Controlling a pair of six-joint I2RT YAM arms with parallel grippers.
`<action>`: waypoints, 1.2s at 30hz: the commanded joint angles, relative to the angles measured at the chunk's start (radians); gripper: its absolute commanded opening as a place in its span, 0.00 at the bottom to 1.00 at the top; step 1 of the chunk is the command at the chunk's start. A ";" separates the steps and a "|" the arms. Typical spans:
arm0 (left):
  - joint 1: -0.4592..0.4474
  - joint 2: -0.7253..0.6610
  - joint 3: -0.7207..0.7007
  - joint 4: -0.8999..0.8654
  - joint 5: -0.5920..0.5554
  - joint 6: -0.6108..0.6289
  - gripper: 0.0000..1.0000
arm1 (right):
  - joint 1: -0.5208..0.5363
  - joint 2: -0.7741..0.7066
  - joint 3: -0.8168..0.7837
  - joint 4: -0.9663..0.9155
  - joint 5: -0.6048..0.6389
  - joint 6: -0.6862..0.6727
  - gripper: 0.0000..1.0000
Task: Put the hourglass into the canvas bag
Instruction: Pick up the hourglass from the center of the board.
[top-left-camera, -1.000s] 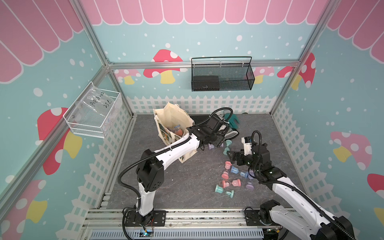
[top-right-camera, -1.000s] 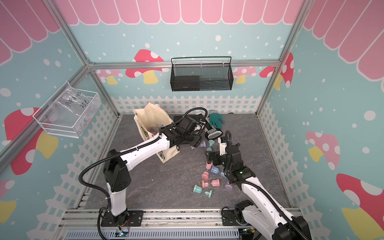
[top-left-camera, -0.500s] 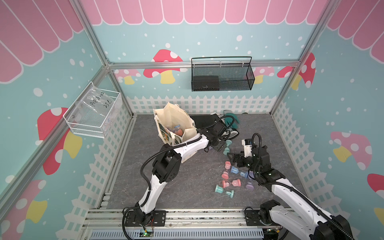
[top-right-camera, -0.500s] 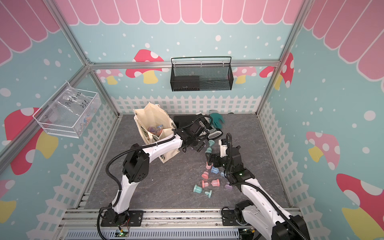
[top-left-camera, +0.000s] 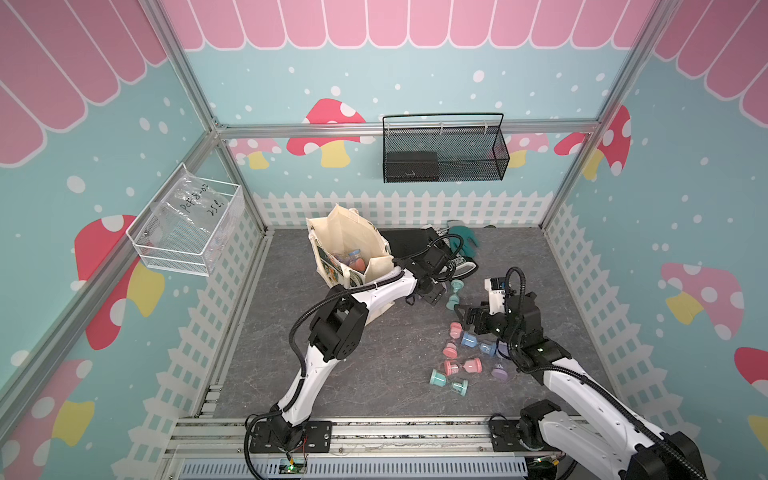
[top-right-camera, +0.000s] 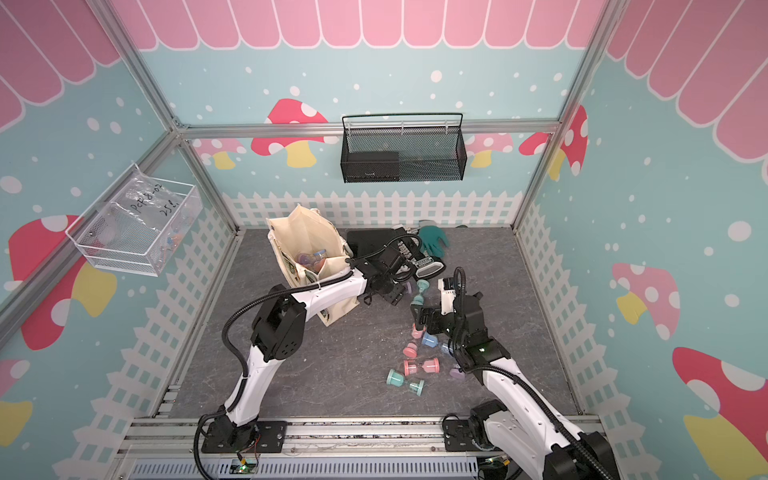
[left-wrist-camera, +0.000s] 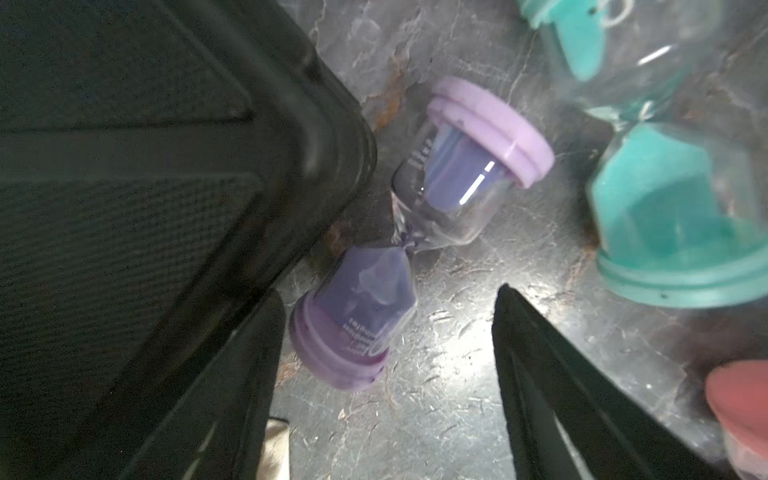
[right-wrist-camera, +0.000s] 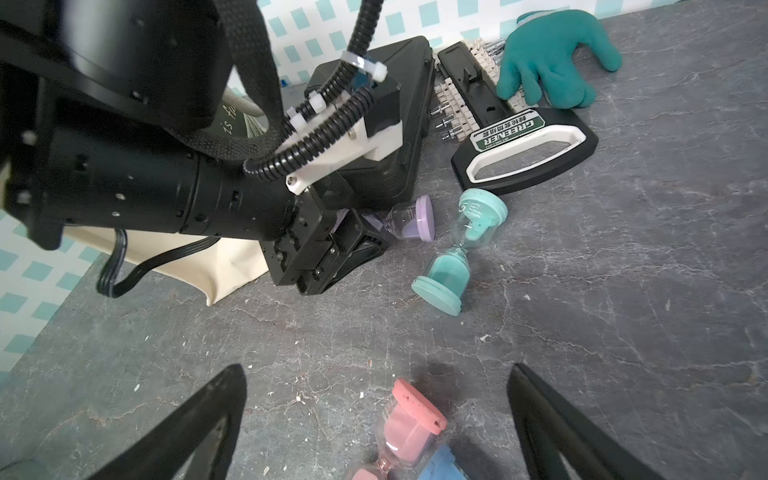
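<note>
Lying outside the canvas bag are two teal hourglasses.

One canvas bag, some hourglasses inside it, too hidden to count, about seven more on the bench, two purple hourglasses, two teal hourglasses, two pink hourglasses, one blue hourglass, one black case, one green glove, one black wire basket, one clear basket

Both top views look down from high up at the whole grey floor, with the back wall at the top of the frame. The left wrist camera sits low and very close to the floor. Both wrist views show the purple hourglass and the teal hourglass.
</note>
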 joint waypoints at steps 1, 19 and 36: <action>0.015 0.021 -0.004 -0.007 0.016 -0.005 0.77 | -0.007 -0.011 -0.011 0.017 -0.012 0.015 1.00; -0.006 -0.013 -0.153 0.127 0.092 -0.080 0.65 | -0.010 0.004 -0.009 0.027 -0.011 0.015 0.99; -0.006 -0.054 -0.221 0.157 0.075 -0.093 0.46 | -0.016 0.023 -0.004 0.034 -0.007 0.013 1.00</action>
